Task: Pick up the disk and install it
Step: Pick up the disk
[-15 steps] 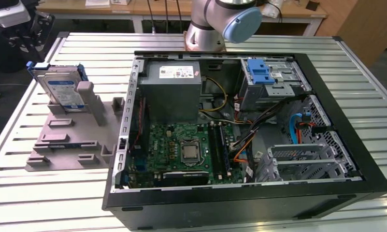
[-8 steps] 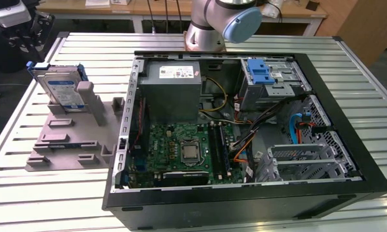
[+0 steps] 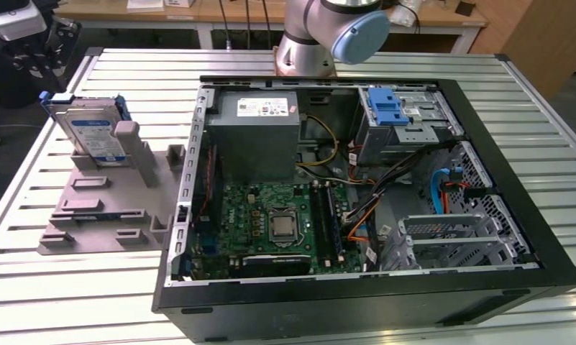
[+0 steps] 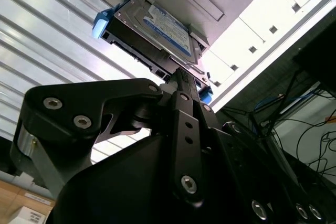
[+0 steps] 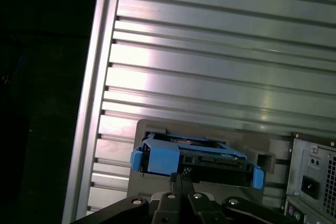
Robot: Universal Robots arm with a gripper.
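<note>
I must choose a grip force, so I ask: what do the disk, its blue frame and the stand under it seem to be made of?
The disk: bare metal by its look, silvery with a dull sheen, under a paper-like label. The blue frame: likely moulded plastic, with an even matt colour. The stand: matt grey, probably plastic, though the look leaves it open.

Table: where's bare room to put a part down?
Bare table between the grey holder and the near edge, at the exterior view's left of the computer case; a strip past the case on that view's right. Crowded: the holder with the disk, inside the case.
</note>
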